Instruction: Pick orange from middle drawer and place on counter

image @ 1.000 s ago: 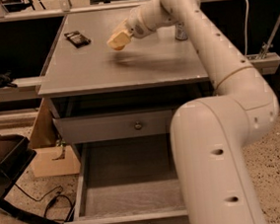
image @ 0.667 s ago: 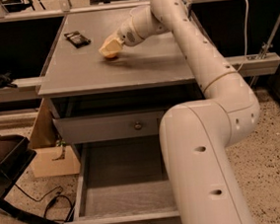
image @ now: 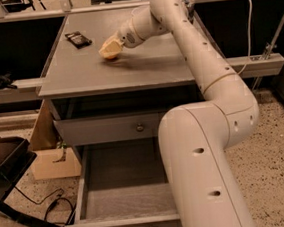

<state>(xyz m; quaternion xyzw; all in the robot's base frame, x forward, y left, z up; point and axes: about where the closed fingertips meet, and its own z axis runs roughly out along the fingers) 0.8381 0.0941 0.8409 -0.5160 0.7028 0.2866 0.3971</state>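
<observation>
My gripper (image: 109, 49) is low over the left-middle of the counter (image: 147, 67), at or just above its surface. Its pale fingers are opening around the orange (image: 108, 56), of which only a thin orange edge shows beneath them. The middle drawer (image: 124, 185) is pulled open at the bottom of the cabinet. Its dark grey floor is bare where I can see it, and my arm hides its right part.
A small black packet (image: 78, 39) lies on the counter's far left. A shut drawer front with a round dark knob (image: 140, 127) sits above the open drawer. A cardboard box (image: 50, 154) and a black stand (image: 5, 158) are at the left, with cables on the floor.
My gripper has moved left and down across the counter with the orange in it, ending close to the surface. The drawer has stayed open.
</observation>
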